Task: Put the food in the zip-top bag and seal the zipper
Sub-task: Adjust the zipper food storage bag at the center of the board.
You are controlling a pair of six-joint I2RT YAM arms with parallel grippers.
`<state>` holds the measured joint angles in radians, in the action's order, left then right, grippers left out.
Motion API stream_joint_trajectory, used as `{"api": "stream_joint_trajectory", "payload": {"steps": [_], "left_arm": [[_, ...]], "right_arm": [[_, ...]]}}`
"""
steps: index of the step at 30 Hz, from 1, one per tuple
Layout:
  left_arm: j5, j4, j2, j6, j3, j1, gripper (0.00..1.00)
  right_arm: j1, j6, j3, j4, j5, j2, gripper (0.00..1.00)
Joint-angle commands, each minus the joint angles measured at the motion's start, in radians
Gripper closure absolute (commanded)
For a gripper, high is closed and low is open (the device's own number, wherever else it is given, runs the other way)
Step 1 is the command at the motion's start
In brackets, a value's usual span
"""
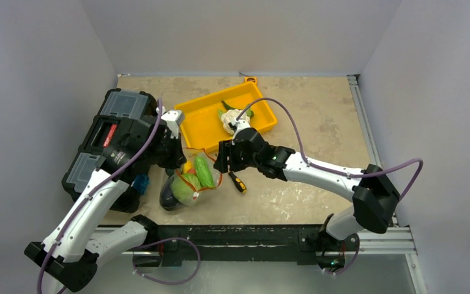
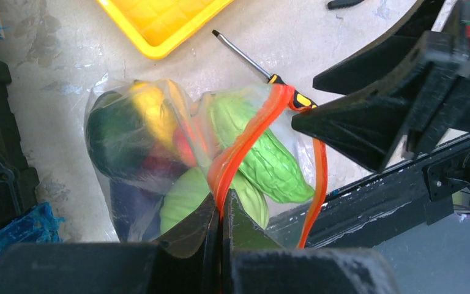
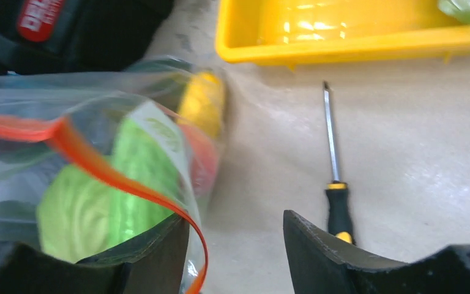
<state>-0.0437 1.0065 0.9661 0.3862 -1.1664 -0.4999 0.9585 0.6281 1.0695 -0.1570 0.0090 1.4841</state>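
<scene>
The clear zip-top bag [image 1: 190,180] lies in front of the yellow tray, bulging with food: green cabbage [image 2: 269,162], yellow corn [image 2: 150,107] and a dark eggplant [image 1: 168,197]. Its red-orange zipper [image 2: 251,131] loops open at the mouth. My left gripper [image 2: 221,199] is shut on the zipper strip at one end. At the bag's other side my right gripper [image 3: 234,220] is open, with the zipper [image 3: 98,165] curving along the inside of its left finger and not pinched. A white cauliflower [image 1: 230,120] sits in the tray.
The yellow tray [image 1: 202,125] stands behind the bag. A screwdriver [image 3: 339,208] with a black and yellow handle lies on the table just right of the bag, by my right finger. A black toolbox [image 1: 107,138] fills the left side.
</scene>
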Motion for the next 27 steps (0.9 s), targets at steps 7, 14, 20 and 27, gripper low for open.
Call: {"api": "stream_joint_trajectory", "payload": {"steps": [7, 14, 20, 27], "left_arm": [[0.011, -0.043, -0.014, 0.009, -0.018, -0.003, 1.00], [-0.021, -0.056, -0.013, 0.034, -0.023, -0.003, 1.00], [-0.172, -0.035, -0.047, 0.124, -0.113, -0.003, 1.00], [-0.274, -0.236, -0.122, 0.313, 0.111, -0.003, 1.00]], "right_arm": [[-0.006, 0.008, -0.143, 0.171, -0.176, -0.036, 0.55], [0.003, 0.020, -0.110, 0.254, -0.299, -0.047, 1.00], [0.018, 0.024, 0.059, 0.165, -0.354, -0.120, 1.00], [0.019, 0.163, 0.060, 0.257, -0.457, -0.060, 1.00]]}}
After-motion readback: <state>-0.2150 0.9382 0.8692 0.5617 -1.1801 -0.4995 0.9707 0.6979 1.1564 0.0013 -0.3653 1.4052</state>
